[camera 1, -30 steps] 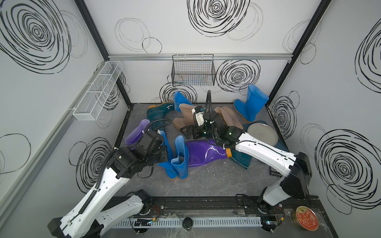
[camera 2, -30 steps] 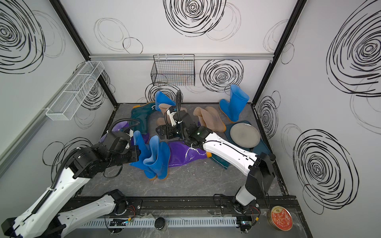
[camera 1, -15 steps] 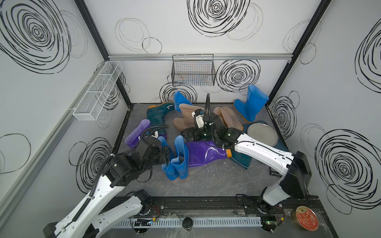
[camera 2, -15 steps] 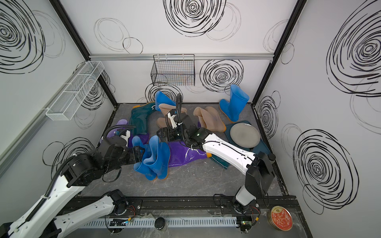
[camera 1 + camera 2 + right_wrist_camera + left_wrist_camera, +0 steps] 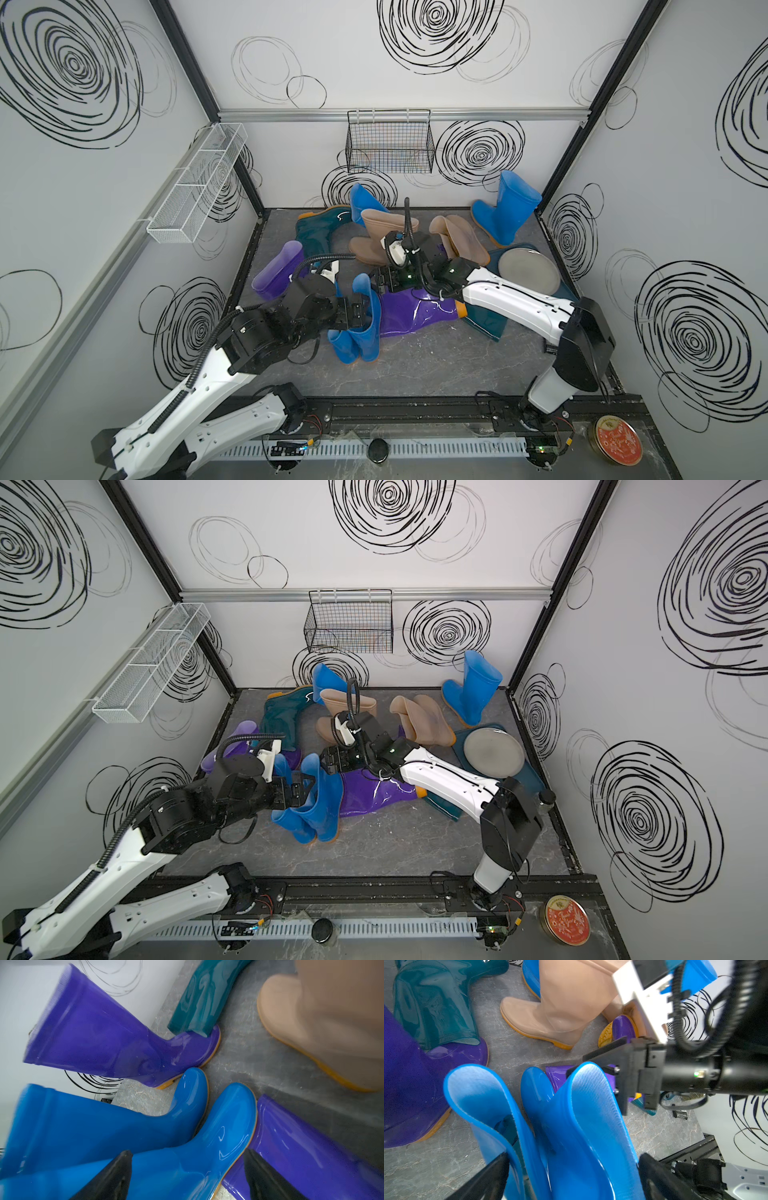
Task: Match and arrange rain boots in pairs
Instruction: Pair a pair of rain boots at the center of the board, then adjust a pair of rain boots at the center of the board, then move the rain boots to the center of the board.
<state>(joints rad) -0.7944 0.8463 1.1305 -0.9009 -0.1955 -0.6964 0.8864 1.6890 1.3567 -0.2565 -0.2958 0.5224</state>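
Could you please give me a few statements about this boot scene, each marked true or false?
1. Two blue boots stand side by side near the front. True.
2. The left gripper is clamped shut. False: its jaws stand wide open at the blue pair.
3. A purple boot lies on its side right behind that pair. True.
4. The grey plate sits on a tan boot. False: it rests on the dark teal tray.
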